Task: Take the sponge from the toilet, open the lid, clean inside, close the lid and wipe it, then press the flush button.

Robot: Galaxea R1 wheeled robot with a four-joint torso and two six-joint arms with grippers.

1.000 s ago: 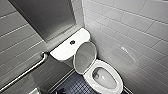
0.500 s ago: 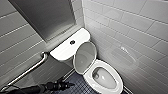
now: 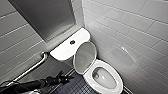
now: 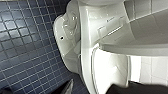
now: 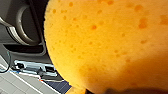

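The white toilet (image 3: 108, 86) stands in the corner with its lid (image 3: 85, 57) raised against the tank (image 3: 65, 50), leaving the bowl open. The round flush button (image 3: 72, 42) sits in the middle of the tank top. My left gripper (image 3: 66, 78) comes in low from the left, open and empty, a short way left of the lid's lower edge. In the left wrist view the toilet's base (image 4: 67, 42) and the underside of the bowl show close up. The orange sponge (image 5: 107, 45) sits large in the right wrist view, with my right gripper shut on it.
A metal grab bar (image 3: 37, 63) runs along the left wall beside the tank. Above the tank hangs a grey metal panel (image 3: 45, 17). A white tiled wall (image 3: 130, 30) is close on the toilet's right. The floor (image 4: 22, 50) is dark blue small tile.
My left arm has come into the head view from the lower left and moved toward the raised lid. The toilet has not changed.
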